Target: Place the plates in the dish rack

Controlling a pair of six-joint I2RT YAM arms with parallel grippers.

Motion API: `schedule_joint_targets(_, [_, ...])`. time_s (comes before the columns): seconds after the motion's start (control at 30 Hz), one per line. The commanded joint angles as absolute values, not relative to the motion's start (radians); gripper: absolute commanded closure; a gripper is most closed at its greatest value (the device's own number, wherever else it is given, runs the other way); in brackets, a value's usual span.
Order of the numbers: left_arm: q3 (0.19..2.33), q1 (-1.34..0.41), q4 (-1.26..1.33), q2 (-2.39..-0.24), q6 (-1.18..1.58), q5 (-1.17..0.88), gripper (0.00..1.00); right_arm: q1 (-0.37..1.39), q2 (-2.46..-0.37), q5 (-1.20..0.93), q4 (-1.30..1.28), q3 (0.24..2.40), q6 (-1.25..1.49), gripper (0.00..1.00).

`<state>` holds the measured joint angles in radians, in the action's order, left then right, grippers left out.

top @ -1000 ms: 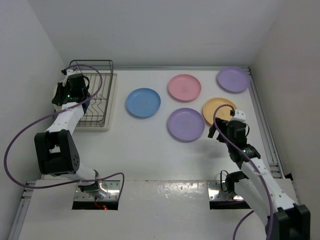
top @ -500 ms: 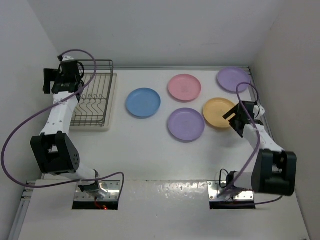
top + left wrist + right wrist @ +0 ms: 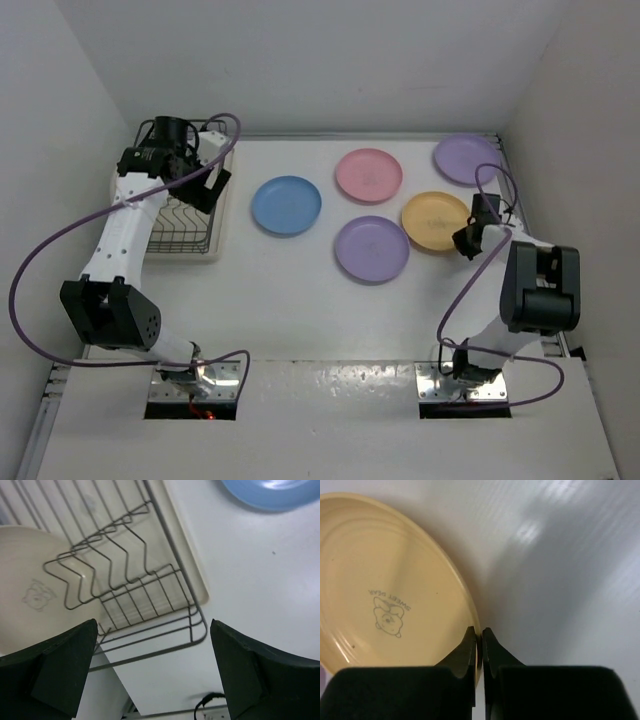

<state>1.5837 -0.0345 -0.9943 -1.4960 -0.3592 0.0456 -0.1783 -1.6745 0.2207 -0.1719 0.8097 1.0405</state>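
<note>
The dark wire dish rack (image 3: pixel 178 228) on its cream tray stands at the far left, and a cream plate (image 3: pixel 22 597) rests inside it among the zigzag dividers (image 3: pixel 117 565). My left gripper (image 3: pixel 208 185) hovers over the rack's right side, open and empty (image 3: pixel 153 630). Flat on the table lie the blue plate (image 3: pixel 286 205), the pink plate (image 3: pixel 368 174), two purple plates (image 3: pixel 372 249) (image 3: pixel 465 158) and the orange-yellow plate (image 3: pixel 433 220). My right gripper (image 3: pixel 468 239) is shut on the near right rim of the orange-yellow plate (image 3: pixel 385 580), its jaws (image 3: pixel 479 632) pinching the edge.
White walls close in the table on the left, back and right. The far-right purple plate lies close to the right wall and the table's raised edge (image 3: pixel 520 215). A purple cable (image 3: pixel 40 260) loops off the left arm.
My left gripper opened and swung from the rack's left side to over its right side. My right arm reached to the orange-yellow plate and shut on its rim; the plate slid slightly left.
</note>
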Motion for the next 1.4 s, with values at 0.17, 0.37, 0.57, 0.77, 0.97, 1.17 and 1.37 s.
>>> schedule_joint_targets(0.17, [1.582, -0.063, -1.016, -1.447, -0.410, -0.270, 0.02, -0.166, -1.286, 0.498, -0.204, 0.632, 1.129, 1.00])
schedule_joint_targets(0.37, [1.582, -0.139, -0.940, -1.480, -0.325, -0.371, 0.08, 0.022, -1.060, 0.628, -0.008, 0.665, 0.721, 1.00])
schedule_joint_targets(0.57, [1.582, -0.181, -0.910, -1.480, -0.302, -0.423, 0.09, 0.254, -1.158, 0.157, 0.015, 0.842, 0.459, 1.00])
schedule_joint_targets(0.77, [1.517, -0.212, -0.888, -1.434, -0.293, -0.472, 0.09, 0.515, -1.356, -0.145, -0.025, 0.974, 0.425, 1.00])
schedule_joint_targets(0.97, [1.413, -0.212, -0.867, -1.416, -0.293, -0.450, 0.16, 0.685, -1.445, -0.272, 0.141, 0.989, 0.443, 1.00])
schedule_joint_targets(1.17, [1.370, -0.201, -0.867, -1.397, -0.302, -0.367, 0.59, 0.719, -1.463, -0.259, 0.161, 0.996, 0.443, 1.00])
schedule_joint_targets(1.37, [1.379, -0.183, -0.867, -1.365, -0.302, -0.357, 1.00, 0.721, -1.454, -0.221, 0.169, 0.985, 0.446, 1.00])
